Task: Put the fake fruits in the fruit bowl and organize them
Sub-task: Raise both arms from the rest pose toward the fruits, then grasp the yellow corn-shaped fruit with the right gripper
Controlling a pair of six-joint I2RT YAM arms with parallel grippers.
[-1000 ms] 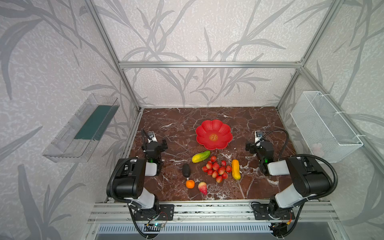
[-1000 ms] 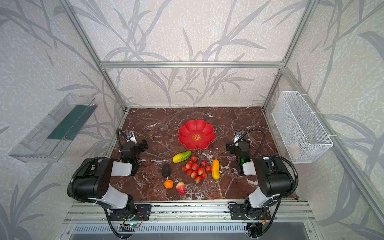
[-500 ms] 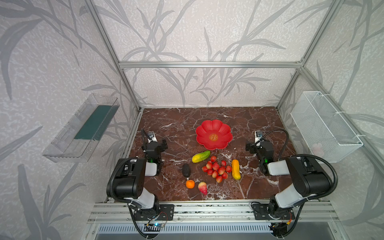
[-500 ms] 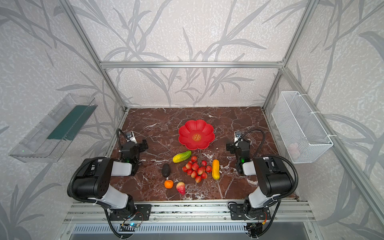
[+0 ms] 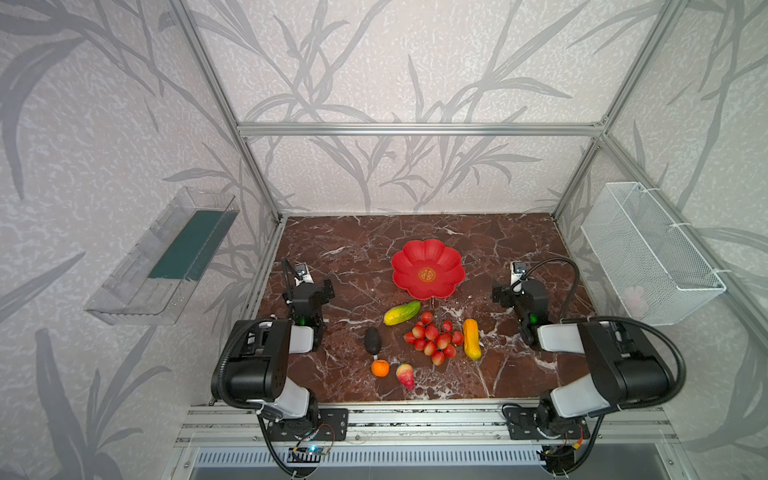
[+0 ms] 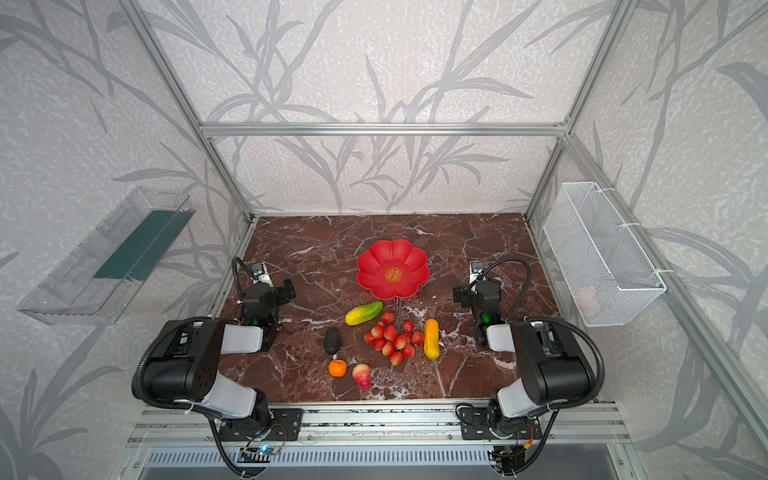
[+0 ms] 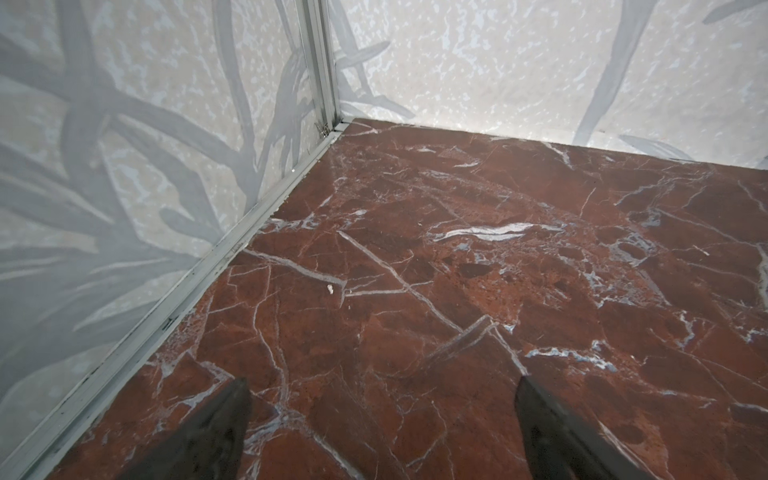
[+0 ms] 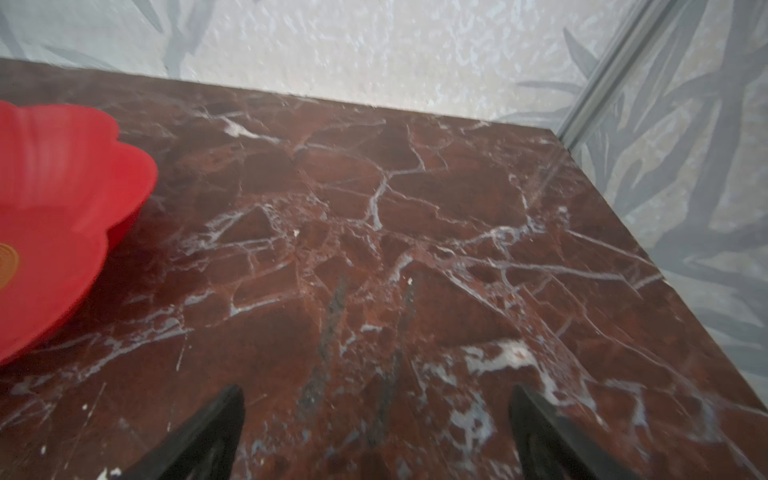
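Left end effector point(image 7: 380, 384): mine, released, empty, over the desk point(image 7: 457, 249). Right end effector point(image 8: 378, 388): mine, released, empty, near the bowl point(image 8: 62, 187). Fruits point(image 5: 432, 337): six kinds, on desk, just in front of bowl.

Both top views look down from high at six o'clock, sharing my red-brown marble tabletop point(image 5: 353, 249). Wrist cameras sit close above it, facing twelve; my right's shares the glossy red scalloped dish point(image 8: 62, 199).

I read the desk point(image 5: 498, 249) as dark red-brown marble with white veins. The fruit bowl point(image 5: 415, 266) is red with a gold centre emblem. The mango point(image 5: 401, 313) is yellow-green, the oblong fruit point(image 5: 472, 338) yellow-orange, the avocado point(image 5: 372, 340) near black, the peach point(image 5: 405, 374) pink-red, the berries point(image 5: 432, 338) red.
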